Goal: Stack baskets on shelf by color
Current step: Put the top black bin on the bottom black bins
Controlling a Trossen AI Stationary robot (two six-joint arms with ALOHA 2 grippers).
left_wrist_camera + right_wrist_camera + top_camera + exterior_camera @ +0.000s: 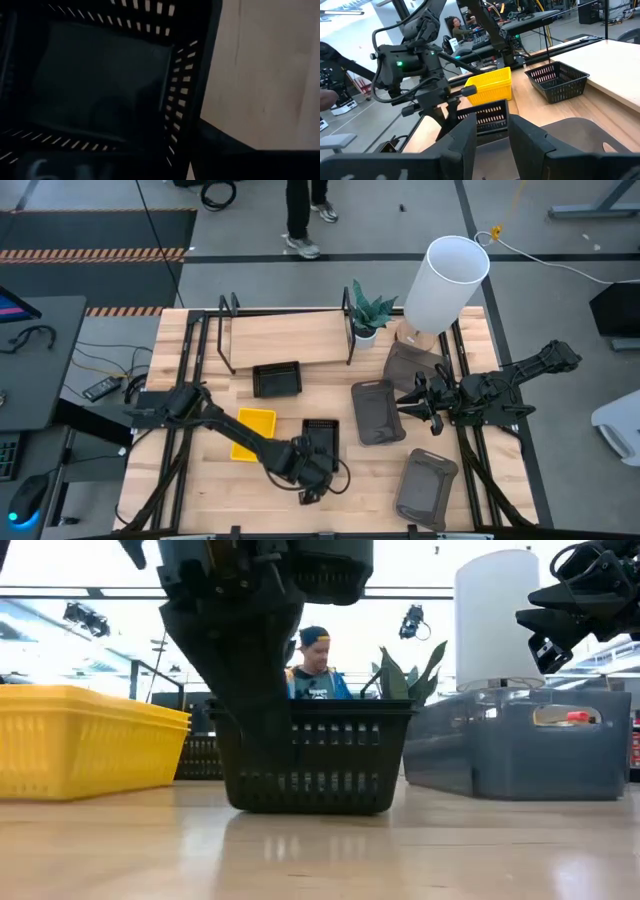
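Note:
A black basket rests on its base on the tabletop near the front middle. My left gripper comes down on its near left part and is still part open. Left of it lies a yellow basket. A second black basket sits in front of the shelf. Three dark grey baskets lie on the right. My right gripper hangs open above the middle grey one, holding nothing. My left gripper has the black basket's slotted side wall between its fingers, near the basket's near left corner. One finger is outside the wall and the other is inside the hollow. The fingers slant down from above. The basket's base stays flat on the table.
A white cylinder lamp shade and a small potted plant stand at the far right beside the shelf. Black metal rails frame the shelf. A person shows beyond the table's far edge. Bare tabletop lies near the front left.

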